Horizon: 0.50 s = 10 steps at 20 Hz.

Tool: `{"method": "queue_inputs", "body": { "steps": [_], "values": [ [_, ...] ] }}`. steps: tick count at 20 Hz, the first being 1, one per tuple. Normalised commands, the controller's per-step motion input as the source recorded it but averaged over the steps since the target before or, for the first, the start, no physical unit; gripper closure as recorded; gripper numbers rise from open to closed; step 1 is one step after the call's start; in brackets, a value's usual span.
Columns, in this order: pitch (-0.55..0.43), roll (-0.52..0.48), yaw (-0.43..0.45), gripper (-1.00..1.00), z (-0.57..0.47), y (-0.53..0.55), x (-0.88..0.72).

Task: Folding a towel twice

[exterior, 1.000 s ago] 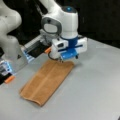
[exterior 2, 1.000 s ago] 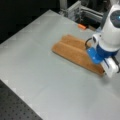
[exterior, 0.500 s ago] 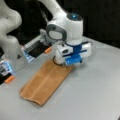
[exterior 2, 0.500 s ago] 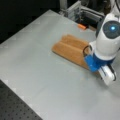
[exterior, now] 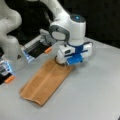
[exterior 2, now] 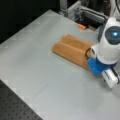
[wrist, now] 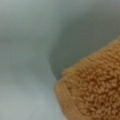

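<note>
Hovering my gripper low over the long, once-folded tan terry towel's far end; jaws hidden, perhaps touching; grab both layers squarely.

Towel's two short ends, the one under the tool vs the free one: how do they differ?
In a front view, the towel has one short end beneath the tool, lying flat on the table. The free end, at that view's bottom left, lies uncovered and curls in a rounded lip. Both ends are the same tan cloth, part of one long, narrow strip with a lengthwise ridge, so it looks folded once.
</note>
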Motion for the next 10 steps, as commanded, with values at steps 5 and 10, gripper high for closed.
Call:
{"method": "queue_inputs", "body": {
  "steps": [5, 10],
  "values": [
    [0.055, -0.216, 0.130, -1.00, -0.03, -0.02, 0.01],
    [-0.041, -0.191, 0.045, -1.00, -0.14, 0.03, 0.08]
  ]
}}
